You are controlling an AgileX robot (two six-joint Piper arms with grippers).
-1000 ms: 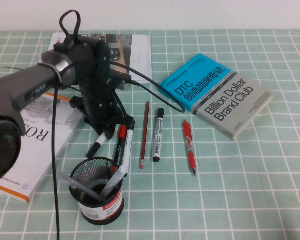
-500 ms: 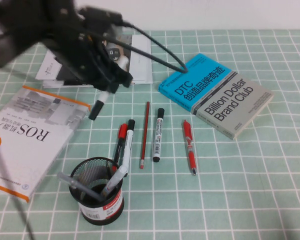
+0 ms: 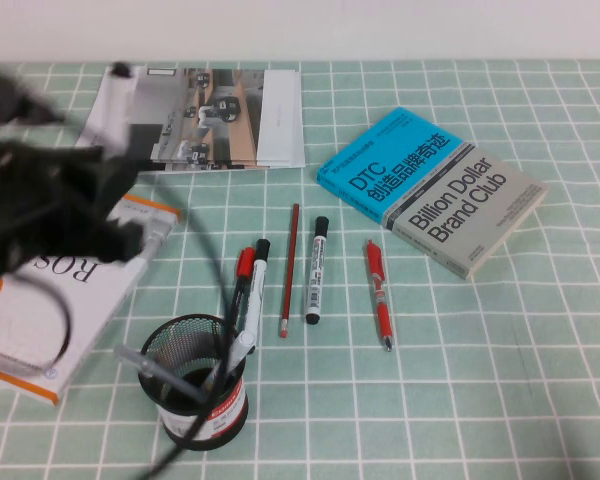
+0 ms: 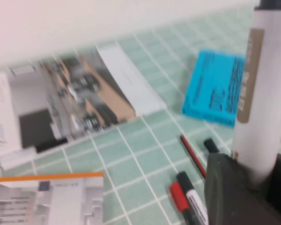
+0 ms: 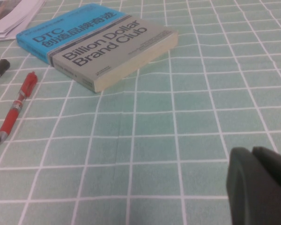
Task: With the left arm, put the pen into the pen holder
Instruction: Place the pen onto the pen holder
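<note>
My left gripper [image 3: 125,240] is a blurred shape at the left of the high view, above the ROS book. It is shut on the pen [image 3: 156,231], whose white barrel shows at the gripper's right side. In the left wrist view the pen [image 4: 264,84] stands upright between the black fingers [image 4: 229,187] of the left gripper [image 4: 258,177]. The pen holder [image 3: 195,385] stands at the front of the table, nearer than the gripper and to its right, with a grey pen and a white marker in it. My right gripper [image 5: 247,154] is shut and empty, low over bare cloth.
On the green checked cloth lie two white markers [image 3: 315,270] [image 3: 255,285], a red-capped marker [image 3: 240,275], a red pencil [image 3: 289,265] and a red click pen [image 3: 380,292]. The ROS book [image 3: 40,310], a magazine [image 3: 210,115] and a blue-grey book [image 3: 430,185] lie around them.
My left gripper rose from the row of pens with the pen in it, then swung left and toward the near side over the ROS book. The other pens have not moved.
</note>
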